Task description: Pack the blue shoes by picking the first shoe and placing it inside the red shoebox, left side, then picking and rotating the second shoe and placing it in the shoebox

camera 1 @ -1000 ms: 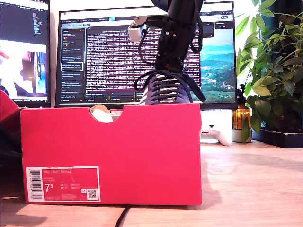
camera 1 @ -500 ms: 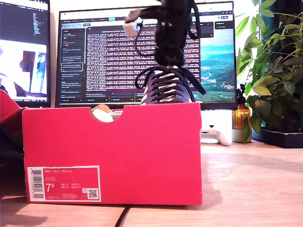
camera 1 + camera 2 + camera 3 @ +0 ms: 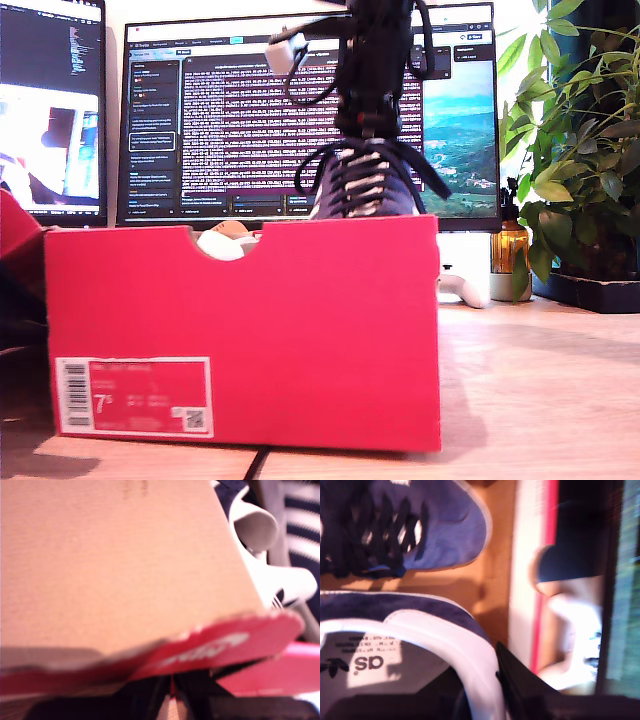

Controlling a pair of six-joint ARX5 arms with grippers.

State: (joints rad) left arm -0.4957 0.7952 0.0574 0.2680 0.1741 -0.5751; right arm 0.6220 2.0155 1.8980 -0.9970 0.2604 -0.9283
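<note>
- My second gripper [image 3: 368, 140] hangs over the large bright red cardboard shoebox [image 3: 240, 335], clamped on the white-lined heel collar of a navy suede sneaker [image 3: 362, 185] — toe down, partly inside the box.
- The other navy sneaker [image 3: 437, 527] lies on the box floor, just beside the held one.
- My first gripper [image 3: 172, 692] pinches a red cardboard flap [image 3: 210, 647] — jaws closed on its edge.

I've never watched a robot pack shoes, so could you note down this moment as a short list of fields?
Box: red shoebox, label side facing the exterior camera
Held shoe: blue shoe, laces up, part above the box's top edge
Holder: my second gripper, shut on that shoe's heel collar
Other shoe: second blue shoe, lying inside the box
My first gripper: shut on a red cardboard flap
Background: monitor, plant
</note>
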